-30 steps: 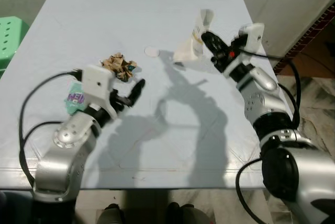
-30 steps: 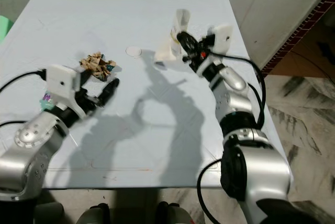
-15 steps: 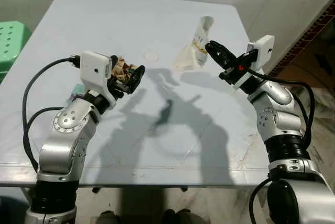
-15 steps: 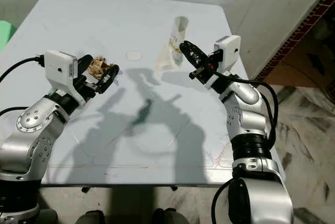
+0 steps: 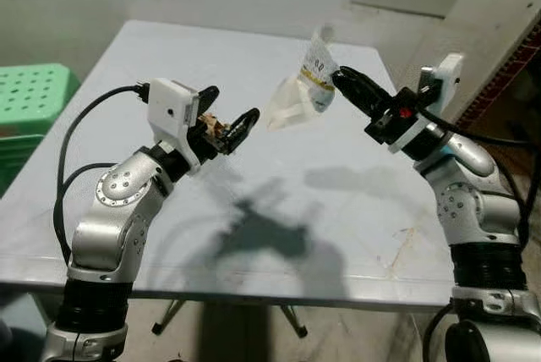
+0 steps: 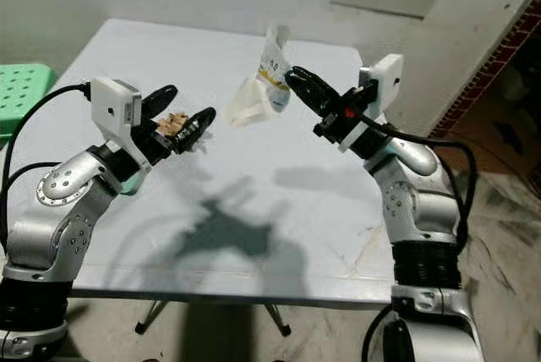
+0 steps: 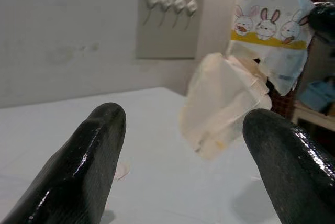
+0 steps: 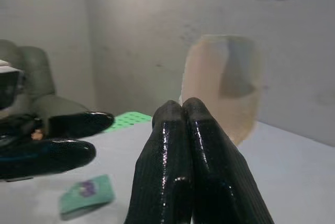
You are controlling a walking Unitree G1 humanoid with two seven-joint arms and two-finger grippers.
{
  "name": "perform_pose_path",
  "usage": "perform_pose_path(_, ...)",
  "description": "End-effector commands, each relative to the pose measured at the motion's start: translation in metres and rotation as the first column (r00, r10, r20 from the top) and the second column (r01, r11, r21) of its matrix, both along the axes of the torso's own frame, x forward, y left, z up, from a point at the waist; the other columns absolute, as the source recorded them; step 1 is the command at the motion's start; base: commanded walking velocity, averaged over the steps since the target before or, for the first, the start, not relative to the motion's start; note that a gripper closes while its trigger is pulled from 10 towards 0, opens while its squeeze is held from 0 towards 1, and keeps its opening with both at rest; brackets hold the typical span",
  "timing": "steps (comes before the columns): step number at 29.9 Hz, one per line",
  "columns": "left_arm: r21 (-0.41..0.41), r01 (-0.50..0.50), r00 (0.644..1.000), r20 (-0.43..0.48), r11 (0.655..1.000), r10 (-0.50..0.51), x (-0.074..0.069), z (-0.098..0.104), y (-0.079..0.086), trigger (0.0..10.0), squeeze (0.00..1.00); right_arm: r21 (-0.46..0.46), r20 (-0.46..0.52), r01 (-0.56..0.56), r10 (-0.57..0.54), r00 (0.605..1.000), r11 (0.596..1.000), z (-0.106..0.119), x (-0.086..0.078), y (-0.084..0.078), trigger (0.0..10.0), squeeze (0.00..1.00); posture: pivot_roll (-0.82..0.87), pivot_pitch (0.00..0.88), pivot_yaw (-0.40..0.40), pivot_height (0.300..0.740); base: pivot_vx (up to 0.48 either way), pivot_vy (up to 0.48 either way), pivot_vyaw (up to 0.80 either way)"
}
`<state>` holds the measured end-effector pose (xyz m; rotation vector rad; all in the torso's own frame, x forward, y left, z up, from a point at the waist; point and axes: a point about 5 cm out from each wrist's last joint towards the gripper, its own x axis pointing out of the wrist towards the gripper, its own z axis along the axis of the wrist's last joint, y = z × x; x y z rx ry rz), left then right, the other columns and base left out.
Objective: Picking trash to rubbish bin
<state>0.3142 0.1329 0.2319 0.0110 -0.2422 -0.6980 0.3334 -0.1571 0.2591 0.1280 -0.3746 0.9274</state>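
While both arms are raised above the counter [image 5: 254, 184], each carries trash for binning: the right gripper [image 5: 340, 79] has its fingers pinched shut on a wrapper [image 5: 303, 95] printed with rabbits and a yellow band, and the left gripper [image 6: 183, 114] clasps brown scraps [image 6: 172, 123]. No lettering is readable.

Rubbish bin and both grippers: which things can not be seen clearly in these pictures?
- Crumpled brown trash: mostly hidden between the left gripper fingers, head views.
- Tissue packet: the right gripper covers the grip point; blurred in the right wrist view.
- Green wrapper: print blurred.
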Motion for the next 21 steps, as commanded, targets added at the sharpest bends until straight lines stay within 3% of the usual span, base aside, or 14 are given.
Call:
perform_pose_path(1,-0.001,0.043,0.999,0.012,0.999,-0.043,-0.003,0.005,-0.005,10.0,0.0,-0.012,0.009,-0.03,0.03,1.0,0.999,0.004,-0.006,-0.002,10.0,0.0,0.09,0.017,-0.117,0.74,0.0,0.0,0.0)
perform_pose_path(7,-0.064,0.111,0.993,-0.04,0.992,-0.114,-0.006,0.002,-0.007,10.0,0.0,-0.001,0.014,-0.044,0.044,0.999,0.999,0.011,-0.01,-0.004,10.0,0.0,0.08,0.025,-0.116,0.74,0.0,0.0,0.0)
perform_pose_path(11,-0.062,0.13,0.99,-0.051,0.99,-0.133,-0.007,0.0,-0.007,10.0,0.0,0.023,0.013,-0.059,0.058,0.998,0.998,0.016,-0.012,-0.005,10.0,0.0,0.08,0.025,-0.118,0.74,0.0,0.0,0.0)
perform_pose_path(14,-0.125,0.182,0.978,-0.084,0.975,-0.193,-0.012,-0.002,-0.01,10.0,0.0,0.035,0.014,-0.085,0.085,0.996,0.996,0.023,-0.014,-0.004,10.0,0.0,0.08,0.029,-0.12,0.74,0.0,0.0,0.0)
perform_pose_path(21,-0.16,0.202,0.968,-0.114,0.966,-0.222,-0.015,-0.006,-0.012,10.0,0.0,0.058,0.017,-0.137,0.136,0.991,0.989,0.03,-0.016,-0.004,10.0,0.0,0.08,0.031,-0.126,0.74,0.0,0.0,0.0)
